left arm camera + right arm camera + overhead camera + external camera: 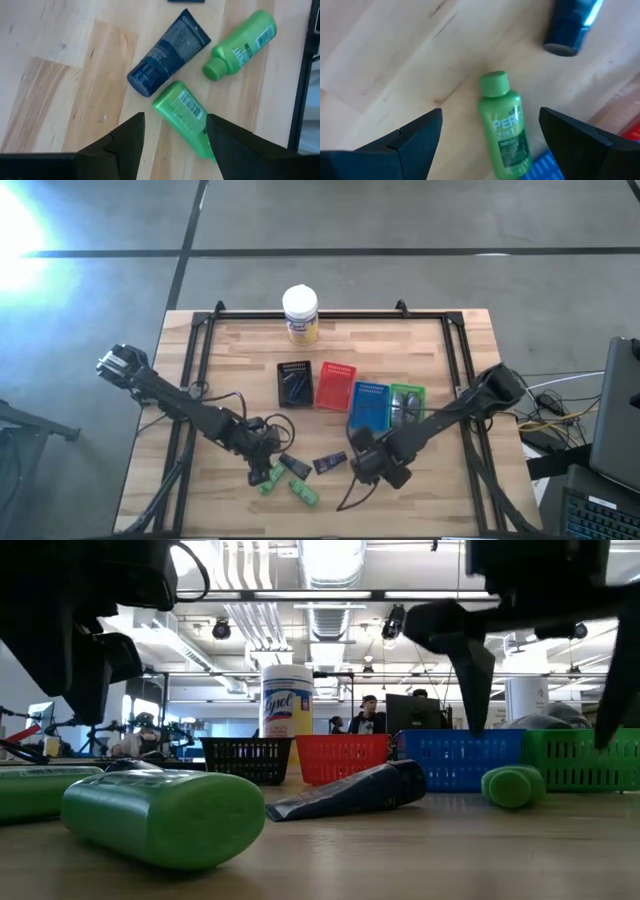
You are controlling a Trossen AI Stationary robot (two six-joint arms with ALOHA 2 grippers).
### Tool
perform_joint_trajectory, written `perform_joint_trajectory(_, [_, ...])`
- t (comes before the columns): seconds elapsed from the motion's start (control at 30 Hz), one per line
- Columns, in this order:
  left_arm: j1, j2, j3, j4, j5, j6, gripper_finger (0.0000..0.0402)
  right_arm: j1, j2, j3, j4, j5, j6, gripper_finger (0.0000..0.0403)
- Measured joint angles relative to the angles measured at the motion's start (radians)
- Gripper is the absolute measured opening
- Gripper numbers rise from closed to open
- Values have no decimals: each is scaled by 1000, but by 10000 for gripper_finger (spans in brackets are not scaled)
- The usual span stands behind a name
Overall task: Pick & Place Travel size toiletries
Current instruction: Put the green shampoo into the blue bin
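Nearest the tabletop's [420, 500] front edge lie the loose toiletries: two green bottles [304, 492] and a dark navy tube [294, 464] in a cluster, another navy tube [329, 463] just beside; the left gripper [175, 132] hovers over one green bottle [185, 116], fingers partly open and empty; the right gripper [490, 127] hangs above another green bottle [502, 131], fingers wide with nothing held. These look light, stiff plastic, smooth and round, so likely to roll or slip; I'd say take each across the middle of its body, not the cap; the navy tubes look softer and flatter. Farther back stand black [294, 382], red [334, 385], blue [369, 405] and green [406, 402] trays; beyond, a white-capped jar [300, 315].
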Motion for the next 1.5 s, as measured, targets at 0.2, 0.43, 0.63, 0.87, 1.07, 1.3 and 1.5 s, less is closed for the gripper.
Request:
perform_joint_trajectory(0.2, [0, 0, 0, 15, -27, -30, 216, -3, 46, 0, -2, 15, -68, 324])
perform_joint_trajectory(0.43, [10, 0, 0, 32, -120, 28, 216, -11, 71, -2, 4, 18, -44, 314])
perform_joint_trajectory(0.63, [30, 0, 0, 41, -150, -9, 216, -11, 72, -2, 38, 16, -8, 303])
perform_joint_trajectory(0.87, [30, 0, 0, 46, -151, -26, 216, -11, 72, -2, 41, 14, -9, 298])
perform_joint_trajectory(1.07, [30, 0, 0, 47, -188, -22, 216, -13, 71, -2, 41, 3, -45, 315])
perform_joint_trajectory(1.3, [31, 0, 0, 48, -194, -63, 216, -21, 71, -3, 37, 3, -43, 331])
perform_joint_trajectory(1.5, [31, -1, 0, 63, -194, -71, 216, -23, 71, -3, 38, -16, -52, 336])
